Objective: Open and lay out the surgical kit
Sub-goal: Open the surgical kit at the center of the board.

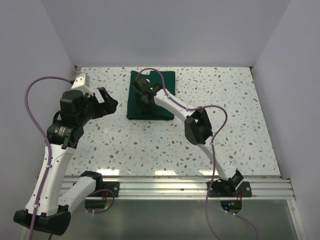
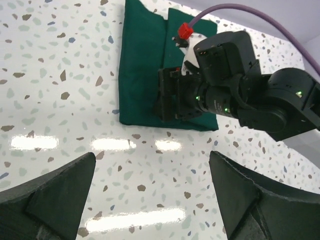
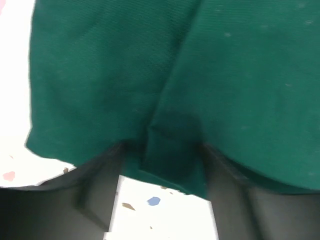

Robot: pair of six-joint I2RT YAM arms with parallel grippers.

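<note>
The surgical kit is a folded dark green cloth wrap [image 1: 167, 82] lying at the back middle of the speckled table; it also shows in the left wrist view [image 2: 142, 75] and fills the right wrist view [image 3: 125, 65]. The steel tray and the instruments are hidden. My right gripper [image 1: 142, 104] is down at the wrap's near edge, open, its fingers [image 3: 95, 185] either side of a small cloth fold [image 3: 170, 150]. My left gripper [image 1: 109, 102] is open and empty, above the bare table left of the wrap [image 2: 152, 170].
White walls close the table at the back and both sides. An aluminium rail [image 1: 165, 187] with the arm bases runs along the near edge. The right arm's purple cable [image 2: 240, 12] arches over the wrap's far side.
</note>
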